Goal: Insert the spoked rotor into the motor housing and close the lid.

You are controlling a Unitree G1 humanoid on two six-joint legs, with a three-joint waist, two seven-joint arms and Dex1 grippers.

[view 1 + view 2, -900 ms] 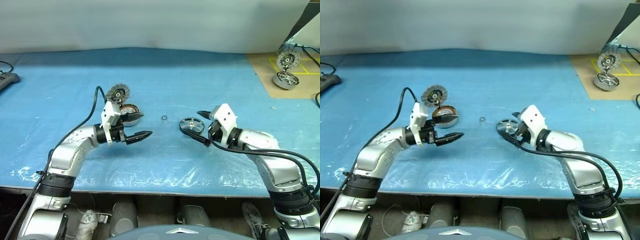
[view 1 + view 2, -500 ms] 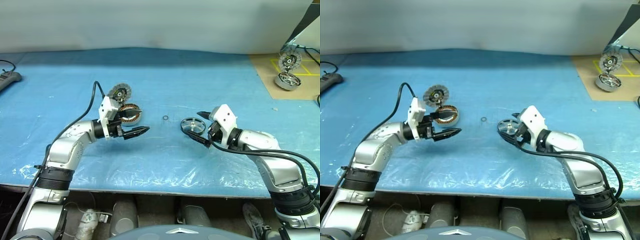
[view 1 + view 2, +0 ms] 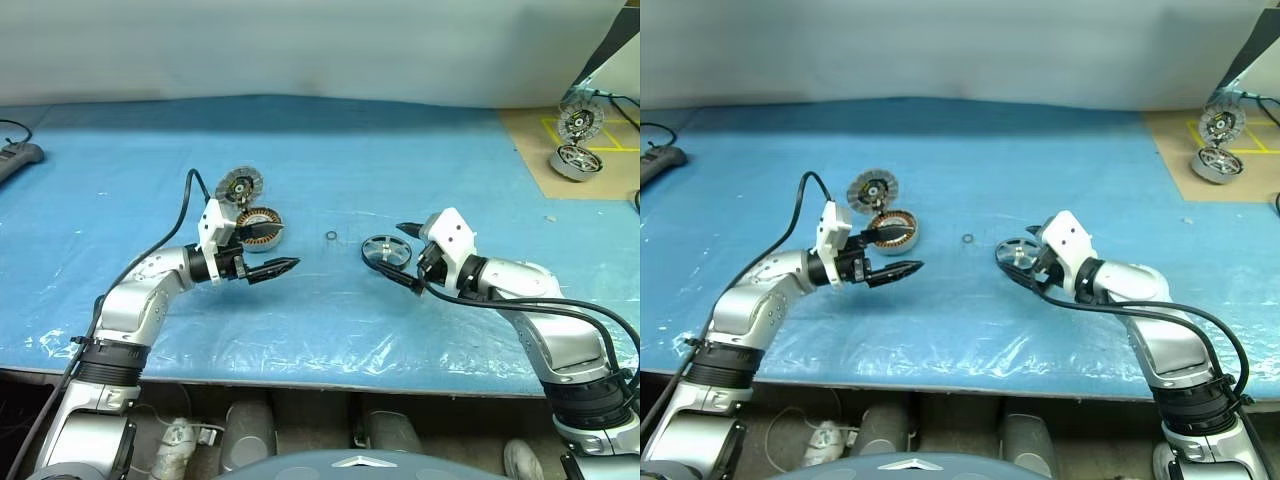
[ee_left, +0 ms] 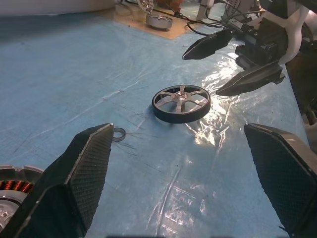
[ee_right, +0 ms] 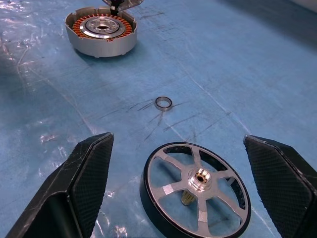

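Note:
The spoked rotor (image 3: 385, 250) lies flat on the blue sheet, dark rim and silver spokes up. My right gripper (image 3: 393, 250) stands open above and short of it, neither finger touching it; the right wrist view has the rotor (image 5: 196, 191) low between the fingers. The motor housing (image 3: 262, 226) sits to the left with its copper windings showing. The ribbed lid (image 3: 240, 185) rests just behind it. My left gripper (image 3: 283, 248) is open just in front of the housing, pointing toward the rotor (image 4: 181, 103), and holds nothing.
A small metal ring (image 3: 330, 236) lies between housing and rotor. At the far right back, a brown board (image 3: 530, 140) carries other motor parts (image 3: 573, 160). A power strip (image 3: 15, 157) lies at the far left. The table's front edge runs close below both arms.
The left arm has shifted slightly, its gripper staying in front of the housing. The right gripper and the rotor have not moved.

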